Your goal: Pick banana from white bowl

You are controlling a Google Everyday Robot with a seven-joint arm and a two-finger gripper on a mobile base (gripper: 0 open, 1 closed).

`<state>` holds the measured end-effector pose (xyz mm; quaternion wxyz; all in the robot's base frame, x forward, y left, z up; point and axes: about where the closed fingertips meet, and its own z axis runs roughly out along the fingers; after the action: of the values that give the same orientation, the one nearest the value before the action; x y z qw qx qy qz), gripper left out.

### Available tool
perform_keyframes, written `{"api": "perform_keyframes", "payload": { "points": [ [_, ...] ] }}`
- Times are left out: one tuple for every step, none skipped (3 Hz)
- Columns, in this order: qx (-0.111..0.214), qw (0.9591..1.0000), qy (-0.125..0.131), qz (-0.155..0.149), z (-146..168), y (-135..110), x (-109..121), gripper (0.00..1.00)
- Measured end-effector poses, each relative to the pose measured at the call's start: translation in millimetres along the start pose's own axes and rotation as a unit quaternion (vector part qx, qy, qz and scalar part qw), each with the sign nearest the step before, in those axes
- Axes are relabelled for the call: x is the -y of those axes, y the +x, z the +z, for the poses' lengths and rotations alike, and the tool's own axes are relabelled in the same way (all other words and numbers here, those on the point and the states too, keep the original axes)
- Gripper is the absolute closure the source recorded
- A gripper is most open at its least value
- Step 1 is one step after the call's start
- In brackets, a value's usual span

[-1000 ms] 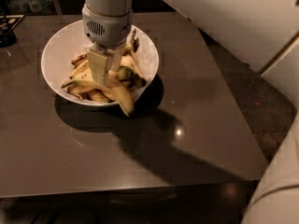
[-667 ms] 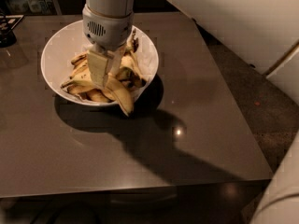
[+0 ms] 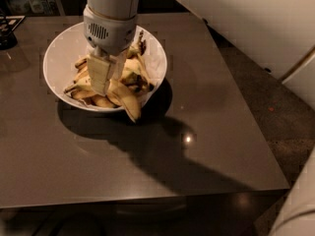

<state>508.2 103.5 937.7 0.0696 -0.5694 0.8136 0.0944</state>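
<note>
the brown table (image 3: 206, 146) fills most of the view and reflects a small spot of light right of its centre. the robot's pale body (image 3: 246, 28) occupies the upper right corner, with speckled floor (image 3: 275, 107) beside the table's right edge. the arm (image 3: 112, 14) descends from the top edge, ending in a grey wrist housing with a vent grille directly above the white bowl (image 3: 58, 58). this bowl stands on the far left part of the table and casts a broad dark shadow toward the near side. the tool (image 3: 107, 80) is lowered inside the bowl, among the fruit at its centre; whether it is spread, pressed together or pinching anything cannot be told. the banana (image 3: 127, 101), long and curved, lies at the near right side of the bowl, just beside the tool, its end hanging over the rim. shorter brown-marked bananas (image 3: 81, 90) are heaped around and under the tool.
</note>
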Motion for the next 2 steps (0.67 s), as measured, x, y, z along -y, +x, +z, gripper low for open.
{"api": "perform_keyframes", "payload": {
  "points": [
    [-0.004,1.0000,-0.007,-0.003,7.1,-2.2,3.2,0.54],
    [-0.009,0.9999,-0.007,-0.007,11.4,-3.6,10.1,0.59]
  ]
}}
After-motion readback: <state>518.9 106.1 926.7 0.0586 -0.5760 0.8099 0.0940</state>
